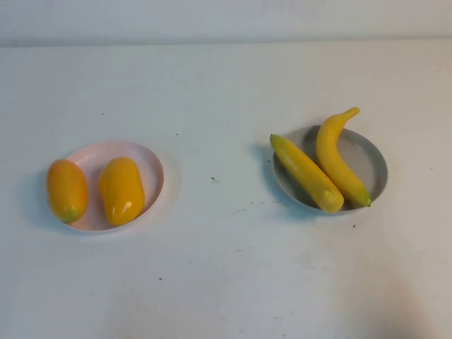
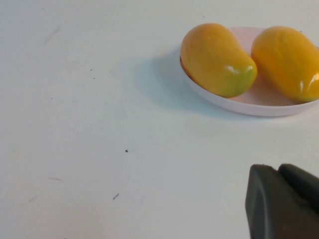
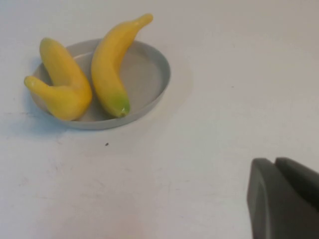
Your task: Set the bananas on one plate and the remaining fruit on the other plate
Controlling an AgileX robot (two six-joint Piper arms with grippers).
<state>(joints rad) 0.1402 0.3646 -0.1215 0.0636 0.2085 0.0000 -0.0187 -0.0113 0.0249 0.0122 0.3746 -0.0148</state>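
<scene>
A: Nearest the lens in each wrist view, dark fingers: left gripper (image 2: 285, 201) low at the frame edge, jaws pressed together, nothing between them; right gripper (image 3: 285, 196) the same, clenched on nothing; neither shows in the high view.

B: Noted. Bananas?

A: Two long curved glossy yellow toy bananas, both on the round shallow grey plate with raised rim (image 1: 374, 159), on the robot's right side of the table; one banana (image 1: 308, 173) lies diagonally with its far end jutting over the plate's left rim; the other banana (image 1: 339, 157) lies just beside it, touching or nearly so, its stem tip reaching past the far rim.

B: Other fruit?

A: Two plump oval glossy orange-yellow mango-like toy fruits on the round shallow pale pink plate (image 1: 148, 161), on the robot's left side; one fruit (image 1: 121, 190) sits inside the plate; the other fruit (image 1: 66, 190) rests on the left rim, overhanging the table; a narrow gap separates them.

B: Surroundings?

A: White table surface (image 1: 226, 268) with small dark specks; plates well apart; each gripper hangs over bare table, clear of its plate.
</scene>
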